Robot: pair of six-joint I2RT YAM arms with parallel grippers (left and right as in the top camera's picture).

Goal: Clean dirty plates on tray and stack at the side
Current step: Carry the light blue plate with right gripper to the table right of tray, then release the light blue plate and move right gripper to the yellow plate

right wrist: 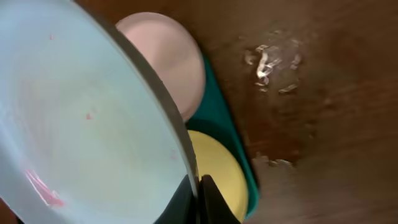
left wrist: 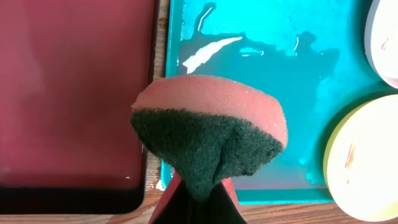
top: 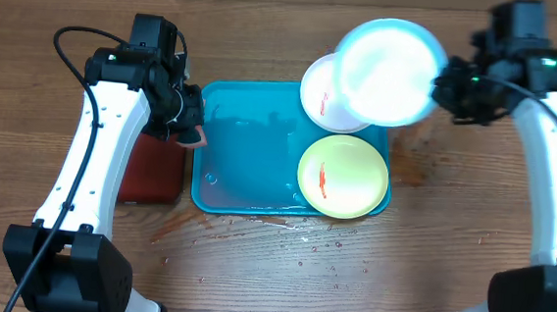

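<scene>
- The pale green round plastic plate, smeared red-orange, lies in the near right corner of the large turquoise rectangular plastic tray.
- The left gripper pinches a pink-and-green sponge above the tray's left rim, beside the dark red tray.
- The white round plate rests at the far right corner.
- The right gripper clamps the rim of the pale blue round plate, tilted above the white one.

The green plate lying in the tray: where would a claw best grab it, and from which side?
Probably its thin rim, pinched from the right. The green plate lies flat in the tray, so only the edge offers a hold, and its right edge is nearest the right claw, which grips the blue plate the same way.
</scene>
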